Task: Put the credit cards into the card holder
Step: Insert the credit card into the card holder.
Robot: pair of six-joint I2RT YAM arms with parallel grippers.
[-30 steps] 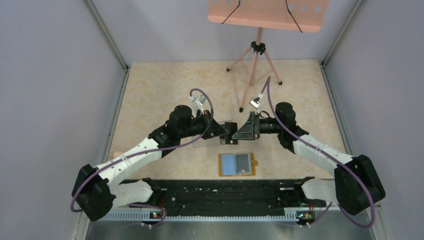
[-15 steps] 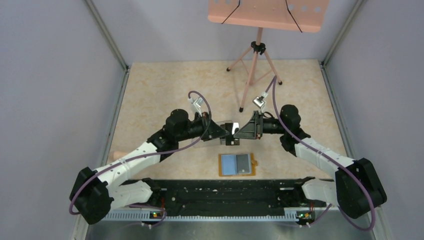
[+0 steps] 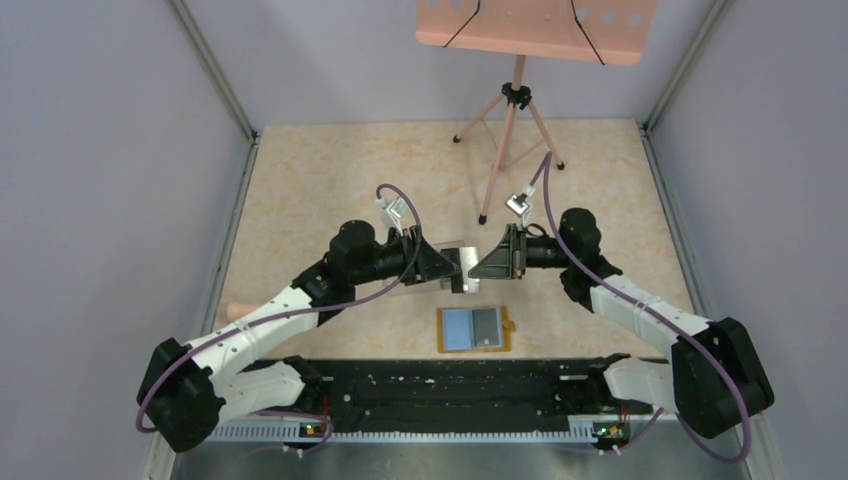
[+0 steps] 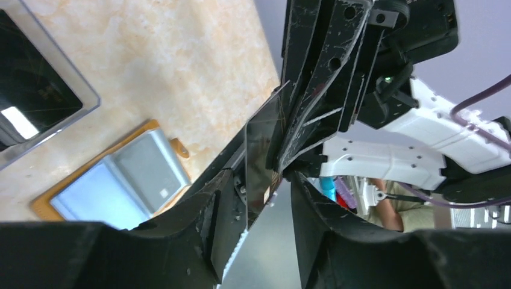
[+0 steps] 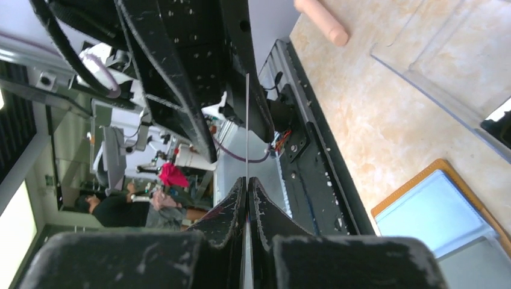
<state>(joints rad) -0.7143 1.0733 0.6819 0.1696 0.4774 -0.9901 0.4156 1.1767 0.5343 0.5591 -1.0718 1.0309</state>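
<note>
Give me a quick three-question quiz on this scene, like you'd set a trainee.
1. Which gripper is shut on the card? A left, B right, C neither.
2. True or false: the wallet lies folded shut.
3. Fill in: the card is held ___ the table.
Key: 1 B, the right gripper pinches it. 2 False, it lies open. 3 above.
</note>
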